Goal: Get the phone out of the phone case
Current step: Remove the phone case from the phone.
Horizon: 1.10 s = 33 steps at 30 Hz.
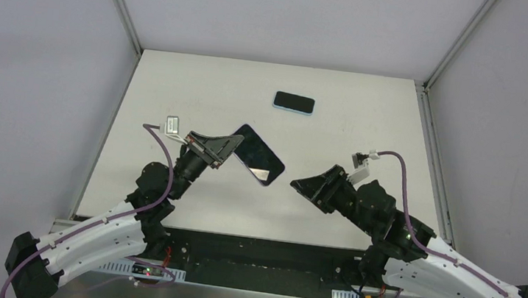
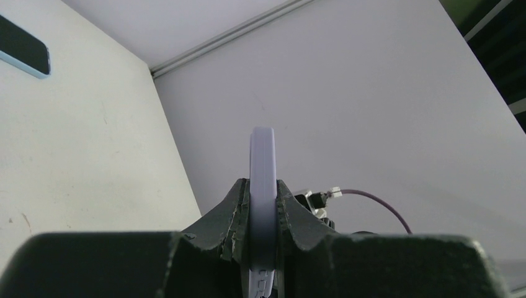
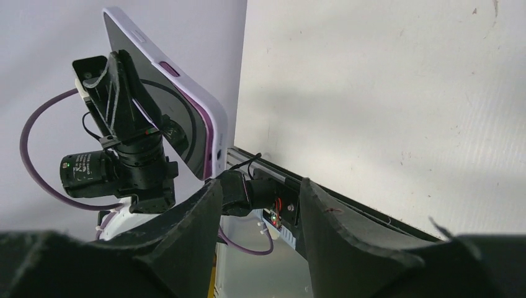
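My left gripper (image 1: pixel 226 147) is shut on a phone in a lilac case (image 1: pixel 259 155) and holds it tilted above the table's middle. In the left wrist view the case's pale edge (image 2: pixel 262 180) stands upright between my fingers (image 2: pixel 232 208). In the right wrist view the phone's dark screen and lilac rim (image 3: pixel 180 115) show at upper left, held by the left gripper (image 3: pixel 115 93). My right gripper (image 1: pixel 307 185) is open and empty, just right of the phone and apart from it; its fingers (image 3: pixel 192 230) frame the table's near edge.
A second dark phone in a light blue case (image 1: pixel 294 102) lies flat at the table's far middle; it also shows at the upper left of the left wrist view (image 2: pixel 25 49). The white table (image 1: pixel 179 81) is walled by grey panels on three sides.
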Each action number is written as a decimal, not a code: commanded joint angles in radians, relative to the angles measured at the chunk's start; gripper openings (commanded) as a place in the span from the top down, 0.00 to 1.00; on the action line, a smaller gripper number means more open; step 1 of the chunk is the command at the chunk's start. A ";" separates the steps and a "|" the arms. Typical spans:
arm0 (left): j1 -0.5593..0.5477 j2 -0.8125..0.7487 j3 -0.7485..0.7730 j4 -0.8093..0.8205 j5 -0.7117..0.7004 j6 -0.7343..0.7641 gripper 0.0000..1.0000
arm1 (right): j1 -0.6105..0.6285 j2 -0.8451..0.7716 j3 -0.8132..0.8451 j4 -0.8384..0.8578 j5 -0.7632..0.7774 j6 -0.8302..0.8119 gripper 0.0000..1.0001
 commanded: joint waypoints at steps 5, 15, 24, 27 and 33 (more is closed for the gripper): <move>0.004 0.054 0.071 0.115 0.135 -0.121 1.00 | -0.006 0.026 0.057 0.022 0.012 -0.029 0.48; 0.005 0.067 0.080 0.115 0.151 -0.131 1.00 | -0.010 0.003 0.033 0.023 0.033 -0.015 0.49; 0.005 0.063 0.077 0.115 0.146 -0.132 1.00 | -0.012 0.002 0.025 0.021 0.035 -0.008 0.50; 0.005 0.063 0.077 0.115 0.148 -0.132 1.00 | -0.012 0.007 0.024 0.020 0.034 -0.006 0.50; 0.005 0.062 0.081 0.115 0.150 -0.135 1.00 | -0.013 0.018 0.019 0.019 0.032 0.000 0.50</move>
